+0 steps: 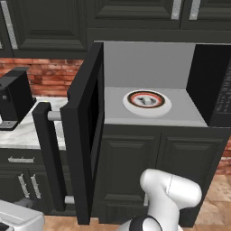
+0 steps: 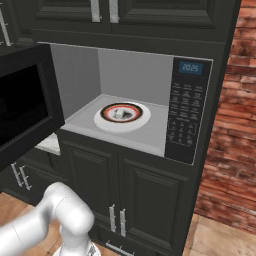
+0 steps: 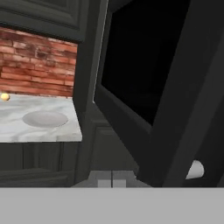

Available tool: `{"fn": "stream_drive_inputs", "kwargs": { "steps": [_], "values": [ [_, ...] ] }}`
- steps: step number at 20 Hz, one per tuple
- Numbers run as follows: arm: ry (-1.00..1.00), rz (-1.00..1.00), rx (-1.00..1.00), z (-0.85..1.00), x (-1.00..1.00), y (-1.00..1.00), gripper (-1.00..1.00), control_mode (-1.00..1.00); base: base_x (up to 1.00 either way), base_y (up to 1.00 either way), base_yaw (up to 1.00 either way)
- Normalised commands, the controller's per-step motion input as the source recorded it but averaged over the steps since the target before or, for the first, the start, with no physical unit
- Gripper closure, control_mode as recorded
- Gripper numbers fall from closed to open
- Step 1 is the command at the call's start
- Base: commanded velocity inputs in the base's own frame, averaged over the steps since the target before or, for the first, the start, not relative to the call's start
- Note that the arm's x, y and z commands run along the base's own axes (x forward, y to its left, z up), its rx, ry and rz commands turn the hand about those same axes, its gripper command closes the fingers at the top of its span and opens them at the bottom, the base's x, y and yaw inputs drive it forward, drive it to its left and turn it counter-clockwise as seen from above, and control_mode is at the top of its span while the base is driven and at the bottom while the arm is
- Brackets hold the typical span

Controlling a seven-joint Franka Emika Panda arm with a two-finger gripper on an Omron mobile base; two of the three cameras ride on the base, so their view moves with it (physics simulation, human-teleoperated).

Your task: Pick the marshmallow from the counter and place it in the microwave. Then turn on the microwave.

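pincer [image 3: 112,178] fingers together, nothing between, low beside open microwave door [image 3: 144,83]. marshmallow [image 2: 119,114] sits on red-ringed turntable [image 2: 122,116] inside microwave [image 2: 145,105]. marble table [image 3: 39,124] left of door carries round grey plate [image 3: 45,118], small yellow ball [image 3: 5,97]. brick wall [image 3: 37,63] behind, dark cabinets [image 2: 125,195] below.

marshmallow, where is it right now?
The marshmallow sits on the red-ringed turntable inside the open microwave, left of its keypad in the right base view.

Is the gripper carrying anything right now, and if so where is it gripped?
Nothing is held. The gripper is shut with nothing between its tips, near the open microwave door. The marshmallow already sits on the turntable.
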Motion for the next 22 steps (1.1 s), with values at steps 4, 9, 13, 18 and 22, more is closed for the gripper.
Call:
{"fn": "stream_drive_inputs", "kwargs": {
  "steps": [4,9,13,18,22],
  "values": [
    [0.00,-0.07,0.00,-0.19,0.36,0.37,1.00,-1.00,0.00,0.00,0.00],
    [0.00,-0.07,-0.02,-0.32,0.39,0.48,1.00,-1.00,0.00,0.00,0.00],
    [0.02,-0.06,-0.02,-0.43,0.41,0.55,1.00,-1.00,0.00,0.00,0.00],
    [0.00,-0.06,-0.01,-0.36,0.39,0.50,1.00,-1.00,0.00,0.00,0.00],
    [-0.01,-0.08,-0.01,-0.19,0.33,0.42,1.00,-1.00,0.00,0.00,0.00]
  ]
}}
